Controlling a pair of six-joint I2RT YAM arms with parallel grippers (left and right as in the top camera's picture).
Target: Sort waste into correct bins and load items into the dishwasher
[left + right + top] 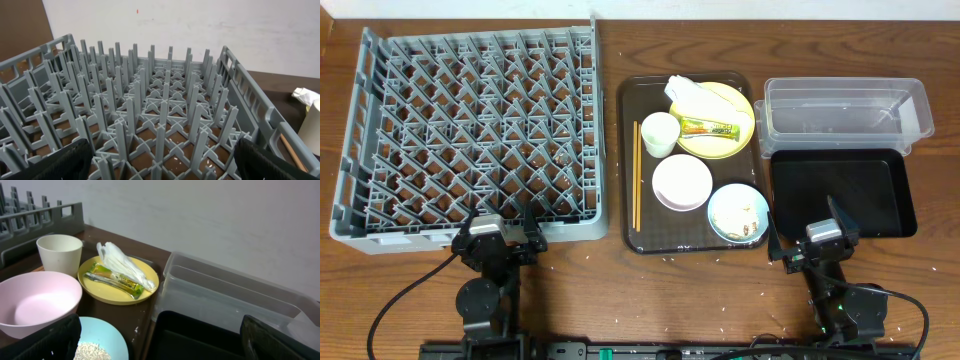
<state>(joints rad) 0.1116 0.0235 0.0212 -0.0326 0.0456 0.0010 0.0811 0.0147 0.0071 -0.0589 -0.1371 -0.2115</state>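
So, no step done yet: wrapper (710, 127) and napkin (685, 92) lie on the yellow plate (738, 100), on the brown tray (626, 150). Your left gripper (500, 216), left of the tray, and right gripper (807, 226), right of it, are both w/ jaws apart, empty. Next, I judge, you reach for the wrapper. Surface is a wood table (620, 300), white wall (225, 220) behind.

Left: dish rack (470, 130)
Centre: serving tray (670, 234), carrying plate (741, 104), cup (659, 133), bowl (682, 183), shallow bowl (720, 206), chopsticks (636, 175)
Right: tub (840, 88) behind shallow tray (840, 190)
On plate: wrapper (710, 127), napkin (688, 92)

No legible text anywhere; print on yellow-green snack wrapper (117, 281) too small to read.
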